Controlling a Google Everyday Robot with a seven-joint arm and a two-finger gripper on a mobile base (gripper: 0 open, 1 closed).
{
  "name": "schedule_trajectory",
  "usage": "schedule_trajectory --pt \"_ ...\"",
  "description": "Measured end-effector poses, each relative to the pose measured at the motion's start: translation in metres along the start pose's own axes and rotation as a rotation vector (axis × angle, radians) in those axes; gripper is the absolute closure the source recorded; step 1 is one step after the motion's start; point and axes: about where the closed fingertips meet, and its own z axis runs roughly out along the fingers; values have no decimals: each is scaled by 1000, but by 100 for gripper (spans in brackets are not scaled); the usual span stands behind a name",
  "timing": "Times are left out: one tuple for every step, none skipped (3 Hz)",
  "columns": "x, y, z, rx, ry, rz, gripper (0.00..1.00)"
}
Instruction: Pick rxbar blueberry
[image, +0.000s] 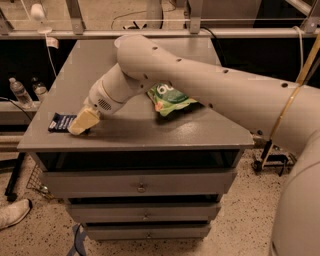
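Observation:
The rxbar blueberry (61, 121) is a small flat dark navy wrapper with white lettering. It lies at the front left corner of the grey cabinet top (150, 130). My gripper (83, 122) reaches down over its right end, and its cream-coloured fingers (85, 120) cover part of the bar. The white arm stretches in from the right across the cabinet top.
A larger green puffy snack bag (170, 98) lies near the middle of the top, partly behind my arm. The cabinet has several drawers (140, 182) below. Water bottles (20, 92) stand on a shelf to the left. A white shoe (12, 214) lies on the floor.

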Motion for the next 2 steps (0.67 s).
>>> schedule_trajectory --pt "1 0 -1 5 2 -1 64" --pt "2 -10 -11 10 -43 16 87"
